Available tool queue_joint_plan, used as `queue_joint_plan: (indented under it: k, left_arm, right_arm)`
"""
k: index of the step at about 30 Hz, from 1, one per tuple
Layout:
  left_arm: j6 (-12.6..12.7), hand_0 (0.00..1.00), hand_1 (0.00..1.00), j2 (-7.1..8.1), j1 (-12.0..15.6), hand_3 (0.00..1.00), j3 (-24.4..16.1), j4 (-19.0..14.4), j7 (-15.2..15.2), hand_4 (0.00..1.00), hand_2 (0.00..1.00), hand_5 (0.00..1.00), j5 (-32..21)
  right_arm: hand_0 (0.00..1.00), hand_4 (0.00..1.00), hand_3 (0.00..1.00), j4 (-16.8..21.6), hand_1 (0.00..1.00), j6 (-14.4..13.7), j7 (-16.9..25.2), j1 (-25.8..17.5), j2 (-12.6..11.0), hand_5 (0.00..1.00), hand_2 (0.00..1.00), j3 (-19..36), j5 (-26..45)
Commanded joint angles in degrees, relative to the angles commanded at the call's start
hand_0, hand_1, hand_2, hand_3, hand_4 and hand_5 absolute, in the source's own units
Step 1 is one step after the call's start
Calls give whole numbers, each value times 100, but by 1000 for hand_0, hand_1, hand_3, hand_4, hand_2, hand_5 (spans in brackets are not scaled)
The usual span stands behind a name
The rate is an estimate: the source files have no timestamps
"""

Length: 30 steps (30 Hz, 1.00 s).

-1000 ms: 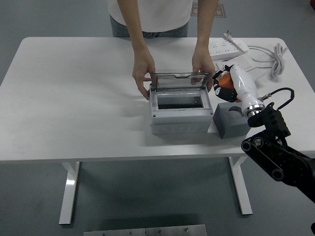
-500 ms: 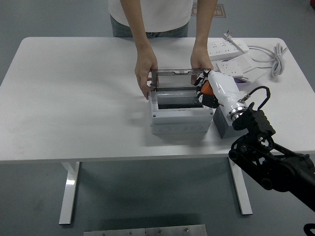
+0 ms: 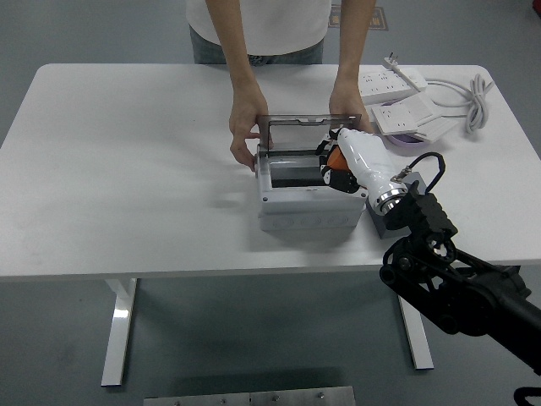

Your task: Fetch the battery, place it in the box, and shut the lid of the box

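From the head view we see the right hand (image 3: 336, 167) now over the right end of the open box (image 3: 308, 194); a second ago it hung to the right of the box, above the grey block (image 3: 390, 222), so it has travelled leftward and a little toward the table's near edge. Its fingers are curled around an orange object, which we take to be the battery (image 3: 335, 158), held just above the box's opening; whether it touches the rim we cannot tell. The black arm has swung in with it and now covers most of the grey block. The box sits at mid-table on the white table (image 3: 127, 169), its transparent lid (image 3: 308, 132) standing upright at the far edge. A person at the far side keeps both hands on that lid, one hand (image 3: 246, 134) at its left corner, the other hand (image 3: 347, 106) at its right, much as before. Power strips (image 3: 397, 97) and a cable lie at the far right, unmoved.
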Motion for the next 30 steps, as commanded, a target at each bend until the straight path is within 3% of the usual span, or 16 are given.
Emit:
queue_joint_plan:
  k: [11,21,30]
  left_arm:
    - [-17,577,722,5,-19,603,-34,-7,17,706,684,159,71]
    - [-37,577,722,16,-45,604,-77,-8,22,708,684,159,155]
    - [-51,577,722,35,-66,605,-112,-15,40,708,684,158,219]
  right_arm:
    - [141,207,487,-405,212,146,-96,436,201,2,415,-595,-75]
    - [136,212,487,-675,211,530,-150,1155,126,2,413,-1376,-183]
    - [136,212,486,-794,211,603,-113,1487,169,2,413,-1671,-20]
